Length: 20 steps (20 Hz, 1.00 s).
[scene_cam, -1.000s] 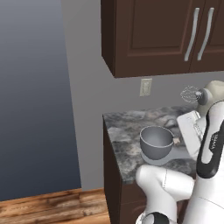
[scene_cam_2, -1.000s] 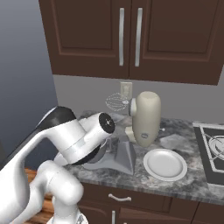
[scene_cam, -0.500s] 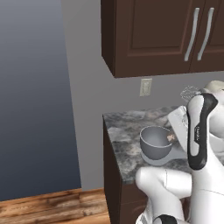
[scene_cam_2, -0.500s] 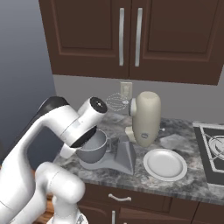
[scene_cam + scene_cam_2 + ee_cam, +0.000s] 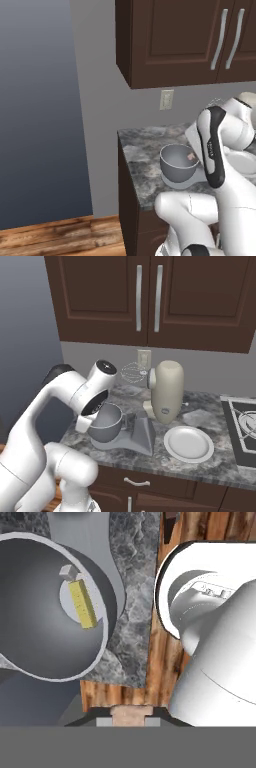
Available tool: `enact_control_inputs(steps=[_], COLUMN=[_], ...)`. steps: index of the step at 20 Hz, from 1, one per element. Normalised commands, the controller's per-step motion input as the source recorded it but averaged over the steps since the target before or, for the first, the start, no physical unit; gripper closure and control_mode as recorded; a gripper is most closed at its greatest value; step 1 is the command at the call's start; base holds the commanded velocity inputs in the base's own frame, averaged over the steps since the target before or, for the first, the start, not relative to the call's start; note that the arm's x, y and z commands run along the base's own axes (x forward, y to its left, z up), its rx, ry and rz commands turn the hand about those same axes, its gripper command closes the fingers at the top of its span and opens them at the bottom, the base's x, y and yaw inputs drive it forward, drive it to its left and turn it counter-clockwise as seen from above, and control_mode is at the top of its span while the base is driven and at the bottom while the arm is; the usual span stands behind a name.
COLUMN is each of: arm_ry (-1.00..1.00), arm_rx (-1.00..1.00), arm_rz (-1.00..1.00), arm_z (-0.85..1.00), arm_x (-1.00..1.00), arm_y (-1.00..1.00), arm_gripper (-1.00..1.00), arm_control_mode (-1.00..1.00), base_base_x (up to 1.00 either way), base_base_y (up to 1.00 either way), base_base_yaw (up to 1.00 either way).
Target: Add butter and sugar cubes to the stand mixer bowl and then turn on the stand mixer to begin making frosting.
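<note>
The stand mixer (image 5: 167, 391) stands on the counter with its cream head and wire whisk (image 5: 132, 372). On its grey base sits the stand mixer bowl (image 5: 107, 423) (image 5: 177, 162) (image 5: 40, 627). Inside the bowl lie the yellow butter (image 5: 82, 603) and one small pale sugar cube (image 5: 67, 572). My gripper (image 5: 131, 714) (image 5: 81, 427) hangs just outside the bowl's rim, over the counter's front edge and the wooden floor. A small beige cube sits between its fingertips, which are shut on it.
A flat white plate (image 5: 189, 443) lies on the counter to the right of the mixer base, and a stove (image 5: 242, 421) sits at the far right. Dark cabinets (image 5: 150, 301) hang overhead. My own white body rises close in front of the counter.
The arm has swung upward, its elbow now high. The hand has moved from in front of the bowl to beside its rim. The jaws have stayed as they were.
</note>
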Motion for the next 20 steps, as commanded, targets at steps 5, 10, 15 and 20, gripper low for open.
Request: enact_control_inputs(steps=[5,10,15,20], arm_ry=[0.03,0.02,0.03,0.04], arm_rx=[-0.14,-0.14,-0.13,-0.11], arm_rz=[0.04,0.04,0.04,0.05], arm_z=[-0.20,-0.23,-0.25,-0.23], arm_x=[0.29,0.28,0.34,0.37], arm_y=[0.00,0.00,0.00,-0.01], arm_gripper=[1.00,1.00,1.00,1.00], arm_control_mode=[-1.00,-1.00,-1.00,-1.00], base_base_x=[0.00,0.00,0.00,0.00], base_base_y=[0.00,0.00,0.00,0.00], base_base_yaw=[0.00,0.00,0.00,0.00])
